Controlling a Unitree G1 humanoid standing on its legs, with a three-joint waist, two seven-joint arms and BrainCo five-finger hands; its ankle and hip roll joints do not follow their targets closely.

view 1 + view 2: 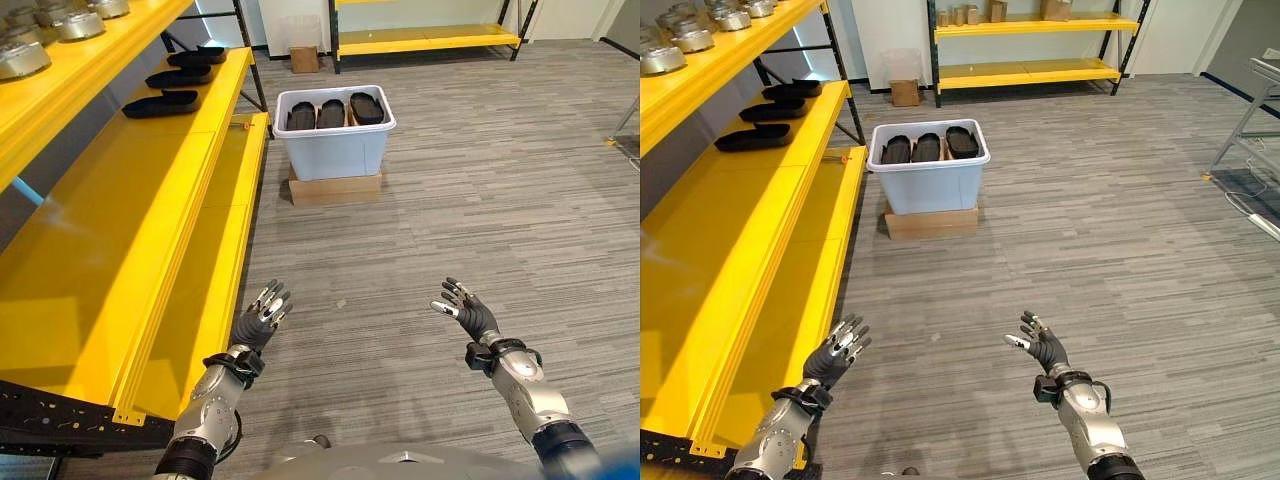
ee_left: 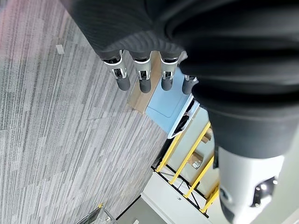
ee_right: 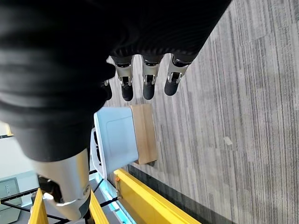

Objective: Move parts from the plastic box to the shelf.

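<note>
A pale blue plastic box (image 1: 334, 148) stands on a flat cardboard box (image 1: 335, 188) on the floor ahead, with three black oval parts (image 1: 331, 112) standing in it. Three more black parts (image 1: 161, 103) lie on the yellow shelf (image 1: 110, 230) at my left. My left hand (image 1: 258, 322) hovers low beside the shelf's front edge, fingers straight and empty. At the lower right my right hand (image 1: 466, 311) is held out over the carpet, open and empty too. Both are well short of the box (image 3: 117, 135).
An upper yellow shelf board (image 1: 70, 70) carries several silver metal parts (image 1: 20, 58). A small cardboard box (image 1: 304, 59) and another yellow rack (image 1: 1025, 45) stand at the far wall. Grey carpet lies between me and the plastic box.
</note>
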